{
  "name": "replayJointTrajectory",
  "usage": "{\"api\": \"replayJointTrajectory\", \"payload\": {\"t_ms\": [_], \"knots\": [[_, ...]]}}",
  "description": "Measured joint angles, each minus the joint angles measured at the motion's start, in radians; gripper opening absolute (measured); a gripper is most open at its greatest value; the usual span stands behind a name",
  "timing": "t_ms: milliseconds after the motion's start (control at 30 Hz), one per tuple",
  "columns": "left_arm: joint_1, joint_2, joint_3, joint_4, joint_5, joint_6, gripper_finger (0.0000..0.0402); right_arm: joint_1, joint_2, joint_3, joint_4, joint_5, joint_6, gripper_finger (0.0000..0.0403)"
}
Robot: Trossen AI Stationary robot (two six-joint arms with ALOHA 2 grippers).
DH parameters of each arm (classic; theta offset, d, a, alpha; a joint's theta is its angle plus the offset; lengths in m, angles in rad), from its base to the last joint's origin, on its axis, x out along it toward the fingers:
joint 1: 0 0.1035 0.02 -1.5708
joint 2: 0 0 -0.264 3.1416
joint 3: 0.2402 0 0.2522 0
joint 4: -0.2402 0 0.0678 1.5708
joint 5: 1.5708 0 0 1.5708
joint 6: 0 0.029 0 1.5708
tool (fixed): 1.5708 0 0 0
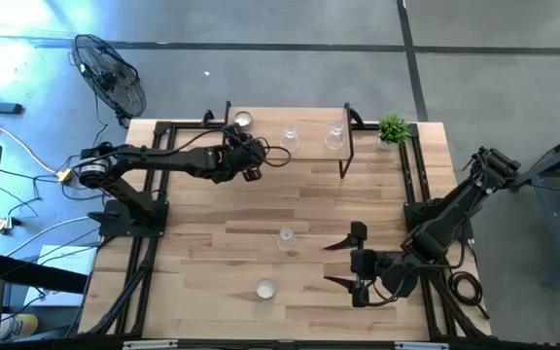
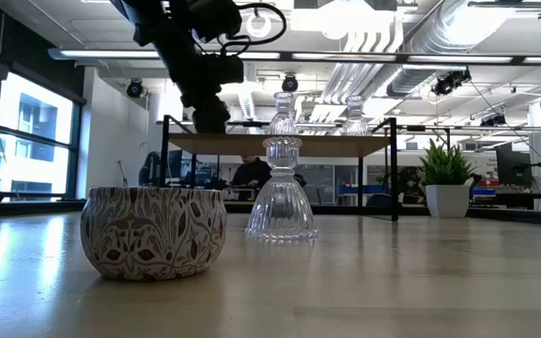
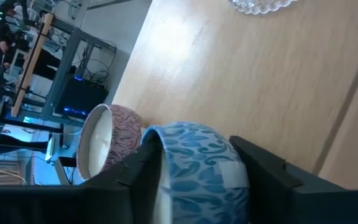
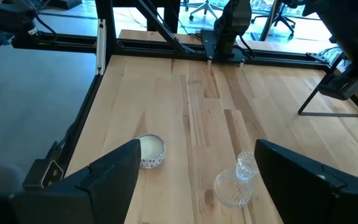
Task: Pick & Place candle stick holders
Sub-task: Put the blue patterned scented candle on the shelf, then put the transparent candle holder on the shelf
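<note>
Patterned tealight cup (image 2: pixel 154 232) lies nearest the low camera, by the tabletop's near edge, a glass stemmed holder (image 2: pixel 281 199) behind it. Left gripper (image 3: pixel 194 180) pinches a blue cup (image 3: pixel 197 165) over the far-edge shelf (image 1: pixel 290 122), beside a pink cup (image 3: pixel 107 140), likely placing it there. Right gripper (image 1: pixel 343 262) waits spread.
</note>
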Motion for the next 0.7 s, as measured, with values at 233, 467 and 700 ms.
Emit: {"api": "replayJointTrajectory", "payload": {"t_ms": [233, 467, 700], "knots": [[0.000, -0.002, 0.001, 0.003, -0.031, -0.002, 0.0265, 0.000, 0.000, 0.000, 0.000, -0.001, 0.000, 0.0309], [0.000, -0.001, 0.003, 0.000, -0.064, -0.002, 0.0293, 0.000, 0.000, 0.000, 0.000, 0.000, 0.000, 0.0309], [-0.009, 0.004, 0.055, -0.020, -0.024, -0.035, 0.0294, 0.000, 0.000, 0.000, 0.000, 0.000, 0.000, 0.0309]]}}
